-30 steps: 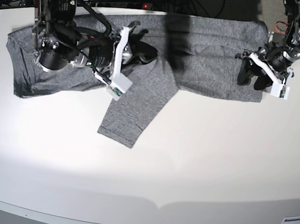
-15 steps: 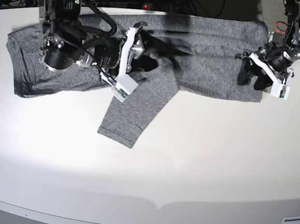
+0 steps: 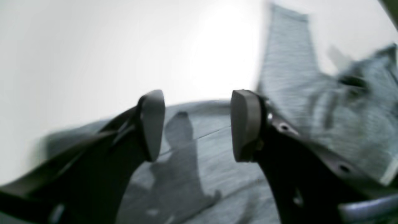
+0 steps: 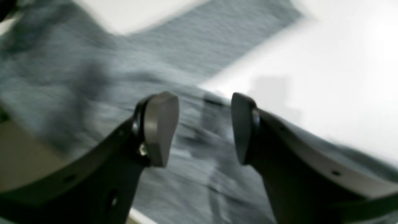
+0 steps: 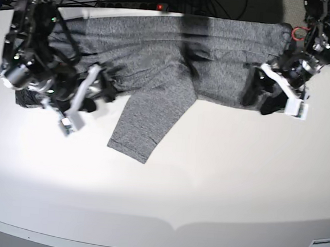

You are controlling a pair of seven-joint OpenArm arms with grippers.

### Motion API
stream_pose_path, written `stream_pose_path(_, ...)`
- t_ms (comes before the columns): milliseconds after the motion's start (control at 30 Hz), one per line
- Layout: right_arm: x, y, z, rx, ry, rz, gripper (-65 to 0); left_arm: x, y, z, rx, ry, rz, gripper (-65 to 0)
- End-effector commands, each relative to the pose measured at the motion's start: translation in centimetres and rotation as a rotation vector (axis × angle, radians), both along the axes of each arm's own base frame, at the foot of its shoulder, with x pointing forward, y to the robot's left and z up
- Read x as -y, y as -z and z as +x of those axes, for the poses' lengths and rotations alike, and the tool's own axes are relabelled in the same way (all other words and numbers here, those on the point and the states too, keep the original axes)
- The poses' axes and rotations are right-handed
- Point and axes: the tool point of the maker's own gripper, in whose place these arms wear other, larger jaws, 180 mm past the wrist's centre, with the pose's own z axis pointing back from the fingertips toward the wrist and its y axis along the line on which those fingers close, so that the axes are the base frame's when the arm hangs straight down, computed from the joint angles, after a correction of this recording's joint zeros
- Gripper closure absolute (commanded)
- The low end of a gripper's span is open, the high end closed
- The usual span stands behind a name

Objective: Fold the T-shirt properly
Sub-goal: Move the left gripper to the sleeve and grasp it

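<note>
Now, by line:

Shirt (image 5: 176,56): spread flat along the far edge of the tabletop (image 5: 206,184), one sleeve (image 5: 148,122) folded down across the body and pointing toward the near edge. No fold of the body made yet.

Right tool (image 4: 203,124): open, empty, jaws apart over grey cloth close to the shirt's edge where it meets the tabletop. A second ago it was shut at the shirt's middle, by the sleeve; since then it has let go and drawn back to the shirt's left end in the base view.

Left tool (image 3: 197,124): half open, holding nothing, over the shirt's right end in the base view. It has shifted slightly inward along that end.

Meaning: the sleeve has been laid and released, so that step looks finished; both tools now sit at opposite ends of the shirt, likely for the next fold. Neither has a grip on the cloth.

Writing: none readable; the shirt is plain and both wrist views are blurred.
</note>
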Motion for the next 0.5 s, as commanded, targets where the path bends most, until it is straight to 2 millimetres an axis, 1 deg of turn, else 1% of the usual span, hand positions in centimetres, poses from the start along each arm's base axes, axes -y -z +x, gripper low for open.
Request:
stream_pose_path(0,1.4,-1.6,0.9,0.062,0.023,-0.014,-31.5,1.5,-2.0,0.9,0.07,0.03,-0.032,-33.0)
stream_pose_path(100,6.4,-2.0,1.0,0.069,0.135,-0.072,-31.5,5.9,-1.9,1.6,0.074,0.091,-0.025,-33.0)
stream_pose_path(200,11.1,-1.1,0.3,0.025,0.247,-0.1,-31.5,9.7,-2.4,2.7,0.086,0.11,-0.015,-33.0)
stream_pose_path(333,16.3,1.8,-1.4,-0.091,0.395,-0.086,-31.5,14.1,-3.8,4.2,0.127,0.122,0.014,-33.0)
stream_pose_path(400,18.3,3.5,-2.5,-0.152,0.466,-0.063,-31.5,16.2,-4.2,4.7,0.144,0.135,0.027,-33.0)
stream_pose_path(467,19.6,5.2,-3.6,-0.206,0.524,-0.032,-31.5,18.3,-4.8,4.9,0.165,0.172,0.021,-33.0)
